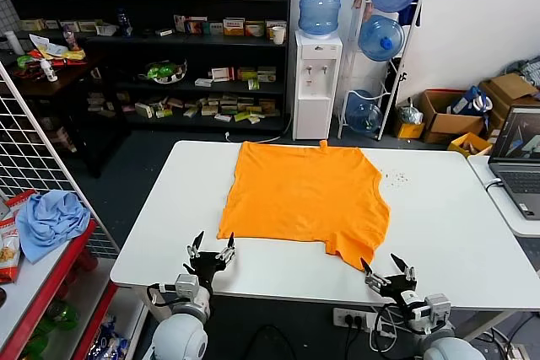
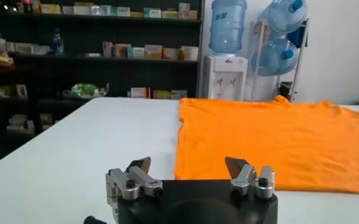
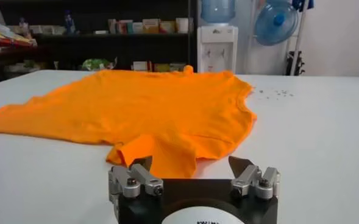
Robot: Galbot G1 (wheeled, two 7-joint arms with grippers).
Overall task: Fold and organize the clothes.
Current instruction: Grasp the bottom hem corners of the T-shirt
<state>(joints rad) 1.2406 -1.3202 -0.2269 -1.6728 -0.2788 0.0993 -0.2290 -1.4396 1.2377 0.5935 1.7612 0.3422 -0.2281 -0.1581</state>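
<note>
The orange T-shirt [image 1: 306,194] lies spread on the white worktop [image 1: 439,225] — just ahead of both jaws. The left gripper [image 1: 211,249] and the right gripper [image 1: 389,268] have released jaws, touching nothing.

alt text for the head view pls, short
An orange T-shirt lies spread flat on a white table. Both robot hands wait open at the near edge, left hand and right hand, touching nothing.

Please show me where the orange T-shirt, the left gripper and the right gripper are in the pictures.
orange T-shirt [image 1: 304,191]: head view, middle of the spread cloth.
left gripper [image 1: 212,251]: head view, midway between its open fingertips, at the table's near edge.
right gripper [image 1: 388,265]: head view, midway between its open fingertips, near the shirt's sleeve.
</note>
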